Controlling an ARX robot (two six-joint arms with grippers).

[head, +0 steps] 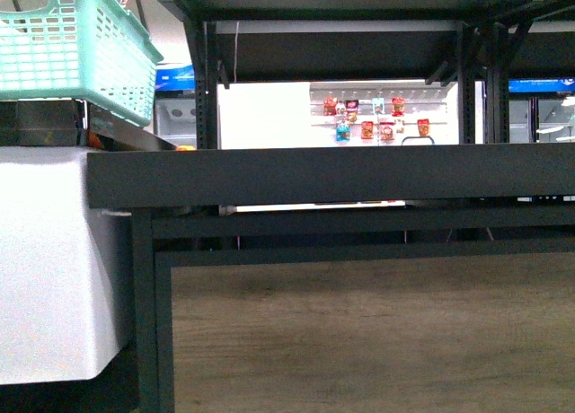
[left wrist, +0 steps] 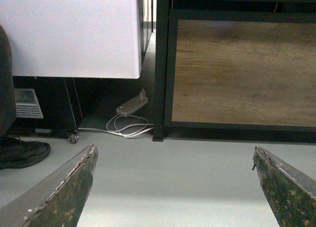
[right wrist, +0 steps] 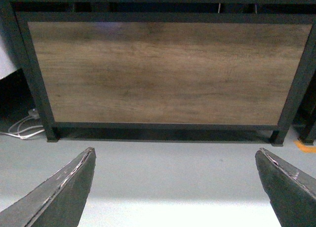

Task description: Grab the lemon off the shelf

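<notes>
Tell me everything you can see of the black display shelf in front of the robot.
The shelf is a black metal-framed stand, upright. A deep dark front lip runs across the front view, hiding whatever lies on that tray; another dark tier sits above. Below the lip is a wood-grain panel framed in black. Its legs stand on the grey floor.

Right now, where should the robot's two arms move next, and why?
Probably straight up. The open left gripper and the open right gripper both point low, at the brown wooden panel under the black metal-framed shelf. Its wide dark front lip sits higher, and no lemon shows in any view, so lifting the arms above that lip seems sensible.
</notes>
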